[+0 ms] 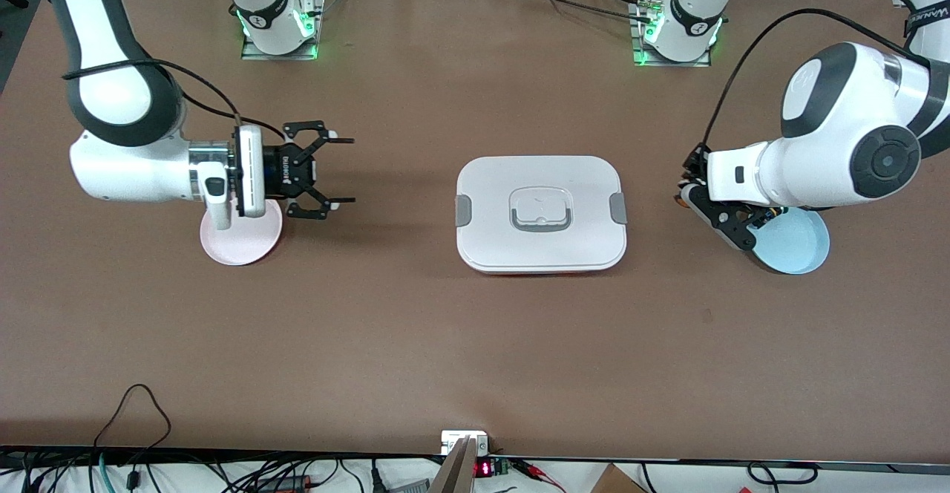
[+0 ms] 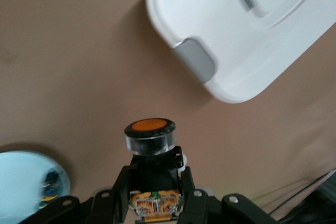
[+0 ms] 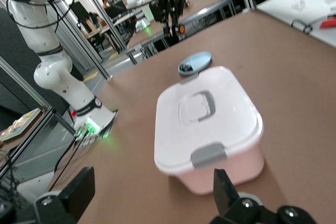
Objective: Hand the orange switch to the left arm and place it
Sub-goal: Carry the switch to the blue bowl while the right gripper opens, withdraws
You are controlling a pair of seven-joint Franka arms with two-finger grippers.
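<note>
Brown table; box mid-table between arms | left claw grips orange switch | right claw wide

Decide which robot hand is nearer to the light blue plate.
Left. The left hand, shut on the orange switch, hangs by the light blue plate; the right hand is open beside the pink plate.

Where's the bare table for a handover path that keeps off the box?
Bare table runs wide between the box and the front camera's edge. Bare strips also lie between box and pink plate, and box and blue plate. Crowded: left gripper, shut on the orange switch, above the blue plate's edge; right gripper, open, above the pink plate's.
</note>
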